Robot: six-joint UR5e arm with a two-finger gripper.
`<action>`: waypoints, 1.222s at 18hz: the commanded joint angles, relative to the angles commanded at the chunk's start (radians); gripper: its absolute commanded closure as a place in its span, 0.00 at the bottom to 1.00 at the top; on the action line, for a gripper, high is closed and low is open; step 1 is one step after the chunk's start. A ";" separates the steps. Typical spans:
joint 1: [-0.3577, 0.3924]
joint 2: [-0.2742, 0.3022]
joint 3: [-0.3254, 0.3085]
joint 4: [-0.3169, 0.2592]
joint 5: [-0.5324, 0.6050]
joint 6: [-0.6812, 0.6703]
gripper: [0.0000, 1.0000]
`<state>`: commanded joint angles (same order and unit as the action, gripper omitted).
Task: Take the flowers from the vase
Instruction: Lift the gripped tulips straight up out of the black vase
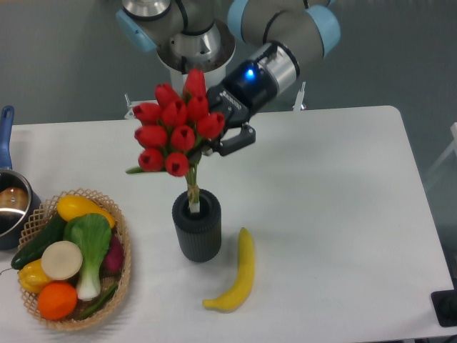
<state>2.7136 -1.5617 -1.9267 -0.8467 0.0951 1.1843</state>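
The flowers (175, 132), a bunch of red tulips with green leaves, stand upright over the vase (196, 227), a short dark ribbed cylinder at the table's middle. The tied stem (192, 187) runs down to the vase's mouth, where its pale end shows just inside the rim. My gripper (223, 139) reaches in from the back right and sits at the right side of the blooms. It looks shut on the bunch just under the heads. One dark finger (239, 137) shows; the other is hidden behind the blooms.
A yellow banana (238, 275) lies just right of the vase. A wicker basket (123, 282) of toy vegetables and fruit stands at the front left. A pot with a blue handle (8, 200) is at the left edge.
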 joint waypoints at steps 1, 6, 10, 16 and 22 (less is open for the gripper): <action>0.000 0.003 0.009 0.000 0.000 -0.017 0.47; -0.002 0.029 0.081 -0.002 -0.005 -0.138 0.47; 0.023 0.022 0.097 0.000 -0.005 -0.163 0.47; 0.139 -0.047 0.155 -0.003 0.012 -0.164 0.47; 0.181 -0.118 0.212 0.003 0.018 -0.160 0.47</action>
<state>2.8946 -1.6796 -1.7151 -0.8437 0.1135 1.0247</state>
